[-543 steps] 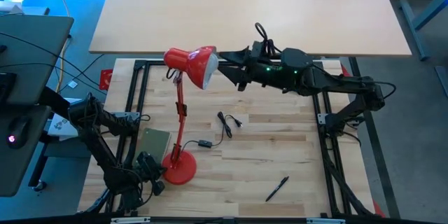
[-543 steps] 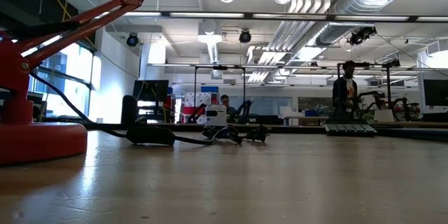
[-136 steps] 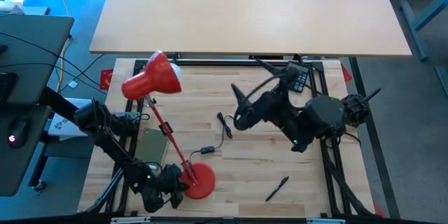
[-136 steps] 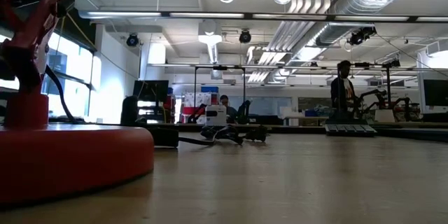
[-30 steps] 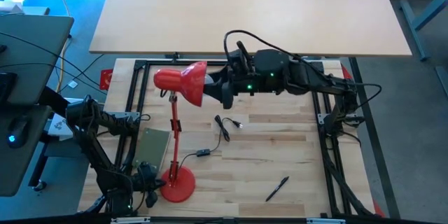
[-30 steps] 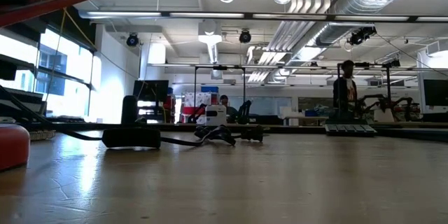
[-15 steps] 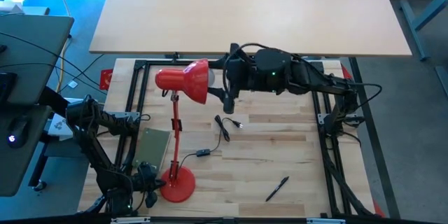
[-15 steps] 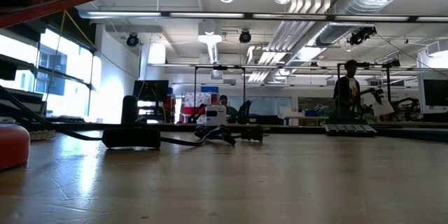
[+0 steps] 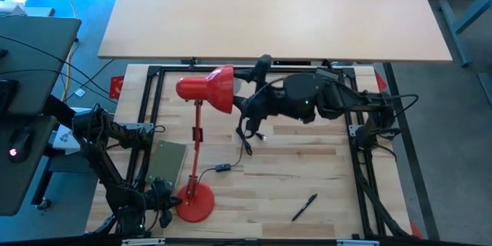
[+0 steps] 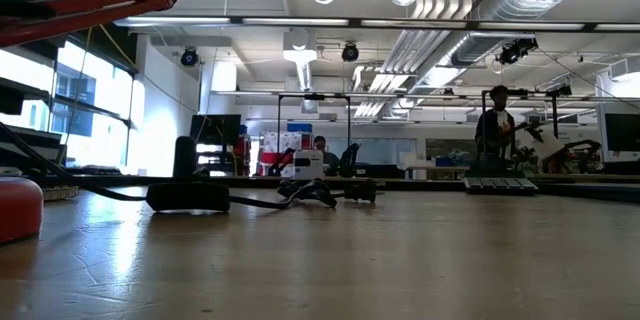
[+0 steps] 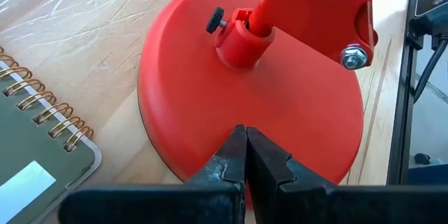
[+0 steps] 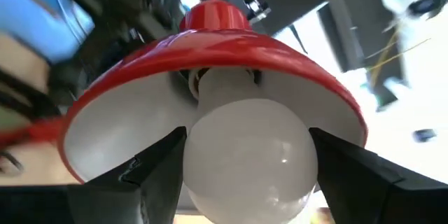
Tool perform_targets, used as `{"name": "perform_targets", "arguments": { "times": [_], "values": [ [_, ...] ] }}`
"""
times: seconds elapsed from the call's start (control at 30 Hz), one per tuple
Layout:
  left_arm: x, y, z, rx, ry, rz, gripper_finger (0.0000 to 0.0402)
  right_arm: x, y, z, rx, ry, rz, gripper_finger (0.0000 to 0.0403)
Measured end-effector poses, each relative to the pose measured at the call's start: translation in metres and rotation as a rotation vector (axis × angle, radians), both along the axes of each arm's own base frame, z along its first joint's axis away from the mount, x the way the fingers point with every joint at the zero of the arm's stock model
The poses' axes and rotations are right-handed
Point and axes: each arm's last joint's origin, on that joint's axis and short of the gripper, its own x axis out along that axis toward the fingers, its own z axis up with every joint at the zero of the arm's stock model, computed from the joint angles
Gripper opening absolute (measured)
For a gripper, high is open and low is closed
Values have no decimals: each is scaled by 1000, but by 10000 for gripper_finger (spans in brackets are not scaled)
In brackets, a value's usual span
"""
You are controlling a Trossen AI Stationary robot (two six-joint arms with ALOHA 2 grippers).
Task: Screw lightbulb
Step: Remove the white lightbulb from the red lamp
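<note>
— So, where is the lightbulb [image 12: 248,155]?

— Between the fingers [image 12: 150,175] of my right gripper [image 9: 243,107], which clasp its sides; its base sits inside the lamp shade [image 9: 207,88].

— And what is around?

— My left gripper [image 11: 245,161] is closed, pressing the lamp base [image 11: 301,105], beside a notebook [image 9: 166,161]. A cord [image 9: 247,140] lies below.

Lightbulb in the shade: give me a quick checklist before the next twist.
1. Right hand closed on the lightbulb, a finger on each side: ok.
2. Bulb's narrow end up in the socket of the red lamp shade: ok.
3. Thread fully seated: cannot tell.
4. Left hand shut, its tips against the lamp base: ok.
5. Lamp cord lying under the right arm: not ok.
6. Black pen well away from the lamp: ok.
</note>
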Motion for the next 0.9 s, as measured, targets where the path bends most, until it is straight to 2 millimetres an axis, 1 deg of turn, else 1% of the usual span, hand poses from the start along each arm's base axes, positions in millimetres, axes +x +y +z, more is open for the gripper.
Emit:
{"name": "perform_targets", "arguments": {
  "times": [0.17, 0.3, 0.47, 0.6, 0.77, 0.9],
  "values": [
    [-5, 4, 4, 5, 19, 10, 0, -1, 15, -2, -250, 96, -70, 271],
    [-4, 11, 11, 15, 55, 31, 0, 6, 27, -7, -394, 146, -126, 271],
    [2, 14, 10, 31, 74, 39, 0, 9, 33, -4, -428, 115, -130, 271],
    [9, 15, 7, 45, 70, 54, 0, 7, 32, -1, -428, 113, -153, 271],
    [20, 20, 2, 113, 46, 67, 0, 6, 31, 0, -439, 122, -175, 271],
    [25, 32, -4, 137, 15, 123, 0, 4, 31, 0, -450, 139, -207, 271]
  ]
}}
